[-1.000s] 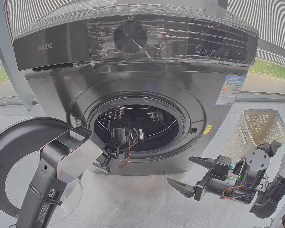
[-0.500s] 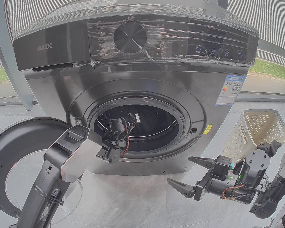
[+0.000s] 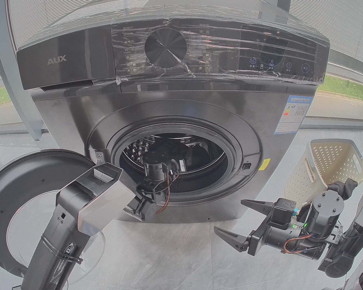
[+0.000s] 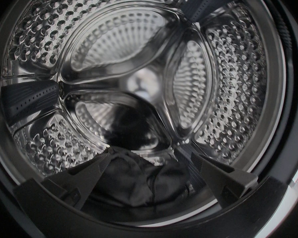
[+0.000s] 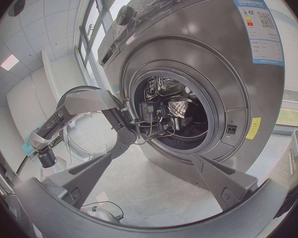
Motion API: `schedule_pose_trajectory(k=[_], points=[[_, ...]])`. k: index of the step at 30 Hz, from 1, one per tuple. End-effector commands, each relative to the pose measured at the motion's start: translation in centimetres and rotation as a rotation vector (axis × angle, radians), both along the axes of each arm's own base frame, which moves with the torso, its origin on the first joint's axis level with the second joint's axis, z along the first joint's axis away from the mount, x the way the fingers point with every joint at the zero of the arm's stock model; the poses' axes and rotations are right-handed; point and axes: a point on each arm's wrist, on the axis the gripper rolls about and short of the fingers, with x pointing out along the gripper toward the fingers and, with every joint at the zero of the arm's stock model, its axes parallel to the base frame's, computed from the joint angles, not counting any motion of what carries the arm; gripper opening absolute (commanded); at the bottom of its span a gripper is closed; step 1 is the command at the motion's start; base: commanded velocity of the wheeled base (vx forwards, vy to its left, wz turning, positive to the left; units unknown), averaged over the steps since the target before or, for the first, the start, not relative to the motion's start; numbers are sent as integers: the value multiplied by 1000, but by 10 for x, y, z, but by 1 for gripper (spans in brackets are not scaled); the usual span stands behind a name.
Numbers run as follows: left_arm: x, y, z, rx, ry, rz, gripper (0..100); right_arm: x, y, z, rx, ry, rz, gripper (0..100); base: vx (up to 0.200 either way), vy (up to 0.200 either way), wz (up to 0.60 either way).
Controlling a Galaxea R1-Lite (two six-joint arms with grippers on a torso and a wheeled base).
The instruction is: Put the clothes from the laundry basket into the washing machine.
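Now the left claw (image 4: 150,155), spread and empty, is backing out of the washing machine (image 3: 68,113), leaving dark clothes (image 4: 132,185) inside.

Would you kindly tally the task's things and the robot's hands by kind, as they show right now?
Washing machine: 1
Laundry basket: 1
Dark garment, lying in the drum: 1
Dark garment, at the laundry basket: 1
Robot hands, both open: 2 (left hand, right hand)
Total: 6
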Motion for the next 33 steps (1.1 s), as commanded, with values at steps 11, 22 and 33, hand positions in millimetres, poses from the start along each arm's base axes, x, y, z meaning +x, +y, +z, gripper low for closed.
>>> schedule_pose_trajectory(k=[11,22,33], points=[[-180,-2,69,104,159,-255,100,-1,-5,1,-2,-3,-14,100,0,0,0],[-285,77,141,2,68,-316,100,-4,-13,12,22,-42,-44,100,0,0,0],[-311,129,145,-53,57,-222,100,-21,-58,21,18,-48,-222,100,0,0,0]])
